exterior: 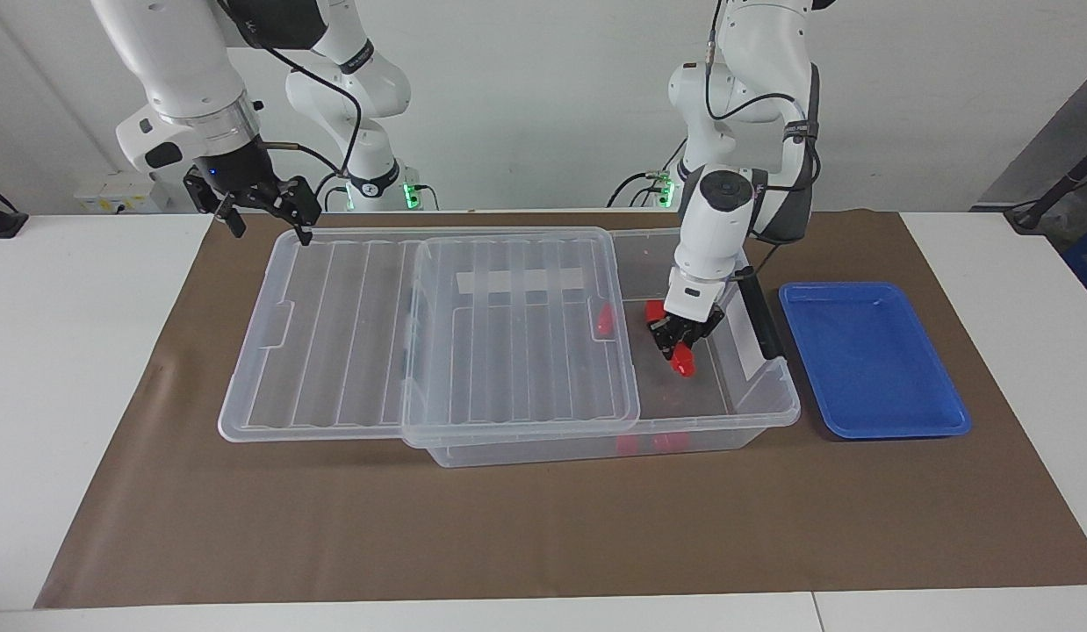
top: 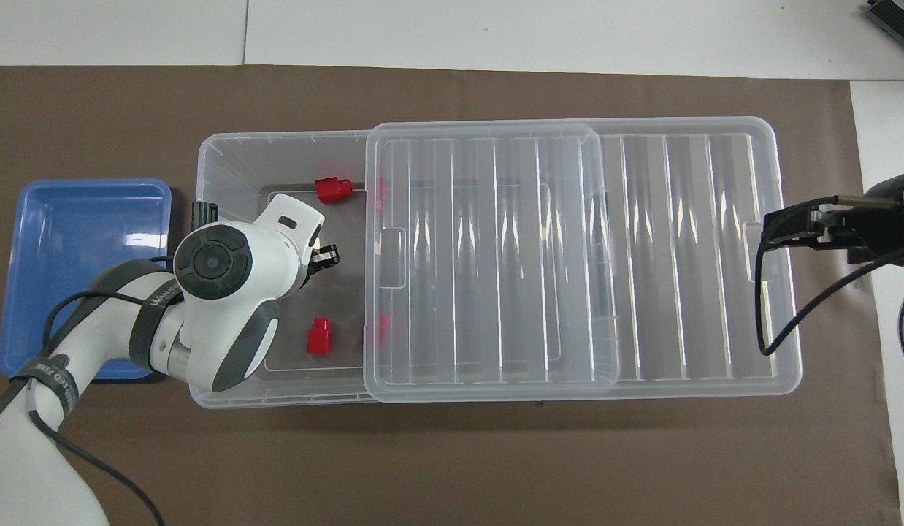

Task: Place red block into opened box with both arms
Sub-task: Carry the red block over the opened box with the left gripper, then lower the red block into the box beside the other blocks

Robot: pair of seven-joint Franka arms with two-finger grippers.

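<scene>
My left gripper is shut on a red block and hangs low inside the uncovered end of the clear box. In the overhead view the left wrist hides this block, and only the left gripper's tip shows over the box floor. The ribbed lid is slid toward the right arm's end and covers most of the box. My right gripper waits open above the middle of the lid's end edge, holding nothing; it also shows in the overhead view.
Two more red blocks lie on the box floor, and others show dimly under the lid's edge. A shallow blue tray sits beside the box at the left arm's end. Brown paper covers the table.
</scene>
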